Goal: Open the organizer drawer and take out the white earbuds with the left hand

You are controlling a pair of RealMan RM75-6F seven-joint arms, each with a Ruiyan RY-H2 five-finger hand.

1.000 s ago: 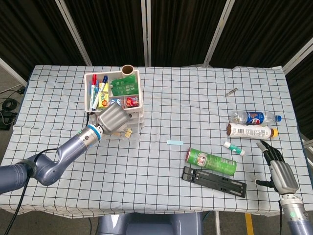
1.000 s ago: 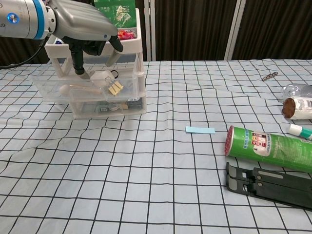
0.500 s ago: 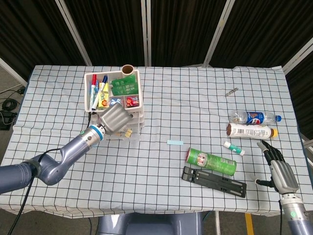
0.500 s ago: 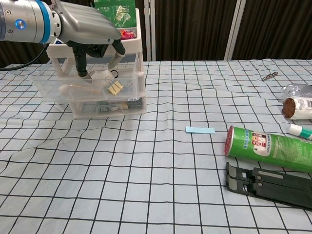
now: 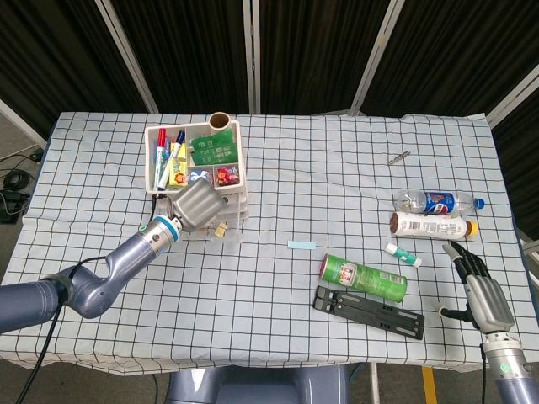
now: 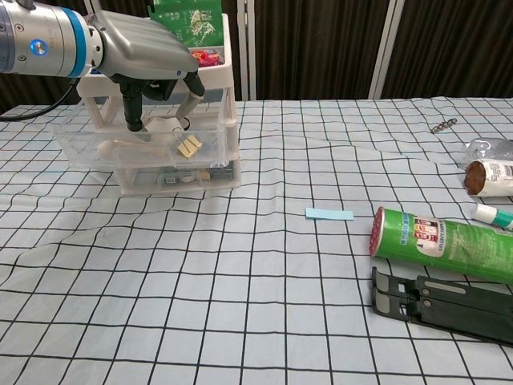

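- A green can point(image 6: 445, 243), black stand point(image 6: 449, 305), blue slip point(image 6: 329, 214) and bottles point(image 5: 434, 214) lie well right of the organizer point(image 6: 210, 152).
- Left hand point(image 6: 148, 58) reaches fingers-down into the open drawer point(image 6: 76, 144); whether it holds the earbuds, seen in the drawer, I cannot tell.
- Right hand point(image 5: 483, 295) rests spread on the checked cloth point(image 6: 240, 305); dark curtains behind.

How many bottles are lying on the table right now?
2, both lying at the table's right edge ahead of the right hand: a clear Pepsi bottle, and just nearer, a white bottle with a yellow cap and brown base. None other shows; the organizer could hide more.
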